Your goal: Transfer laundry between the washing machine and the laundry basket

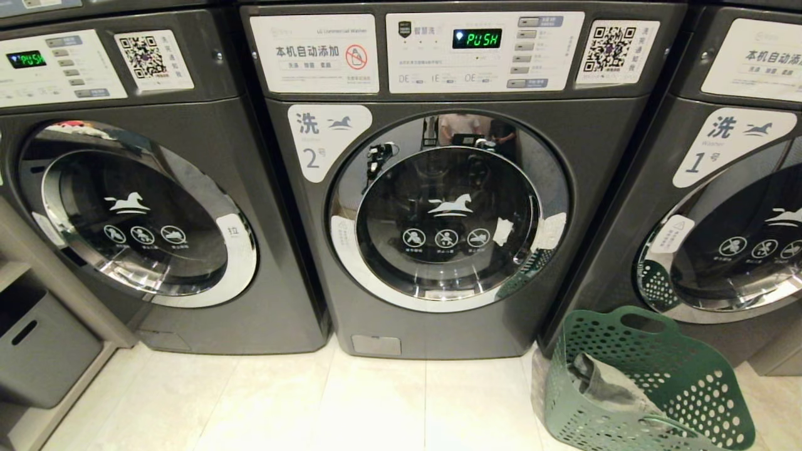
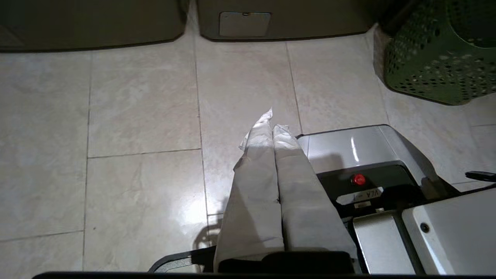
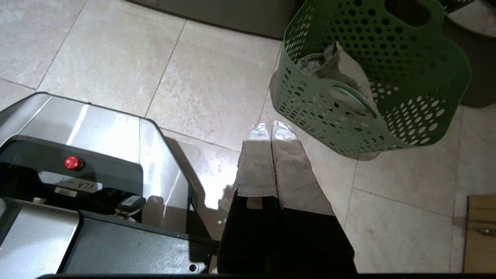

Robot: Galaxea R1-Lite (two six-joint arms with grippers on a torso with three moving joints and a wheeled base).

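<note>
The middle washing machine (image 1: 451,188), numbered 2, faces me with its round door (image 1: 448,213) closed. A green perforated laundry basket (image 1: 645,382) stands on the floor at its lower right, with grey laundry (image 1: 604,382) inside; the same laundry (image 3: 341,64) shows in the right wrist view. Neither arm appears in the head view. My left gripper (image 2: 271,124) hangs over the tiled floor, its taped fingers pressed together and empty. My right gripper (image 3: 271,130) is also shut and empty, just short of the basket (image 3: 372,77).
Two more washers stand either side, left (image 1: 138,188) and right (image 1: 733,188). A grey bin (image 1: 37,347) sits under a shelf at far left. My own base (image 2: 368,155) with a red button lies below both grippers. A wooden cabinet edge (image 3: 480,232) is at the right of the right wrist view.
</note>
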